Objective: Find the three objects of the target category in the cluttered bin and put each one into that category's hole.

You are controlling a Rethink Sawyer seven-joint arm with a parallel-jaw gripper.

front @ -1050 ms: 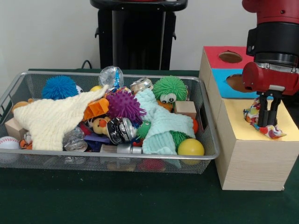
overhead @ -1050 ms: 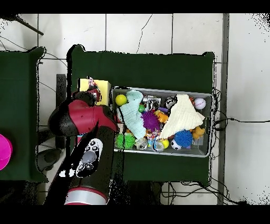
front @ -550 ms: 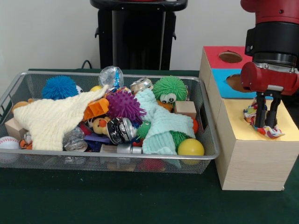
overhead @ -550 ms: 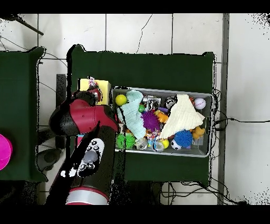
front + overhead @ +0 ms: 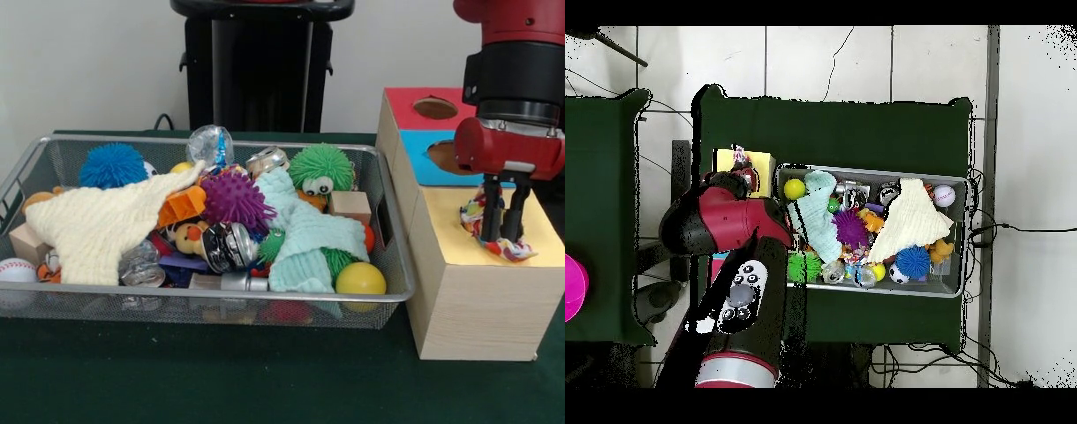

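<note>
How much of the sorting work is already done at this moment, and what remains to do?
Done: nothing visibly finished; what lies inside the holes cannot be seen. In hand: the gripper stands over a multicoloured cloth lying on the yellow top of the sorting box, not yet in a hole. Left: the cream cloth and the mint cloth are still in the wire bin.

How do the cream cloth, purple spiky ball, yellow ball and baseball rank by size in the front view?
Largest to smallest:
cream cloth
purple spiky ball
yellow ball
The baseball looks close to the yellow ball, so I won't rank those two.
</note>
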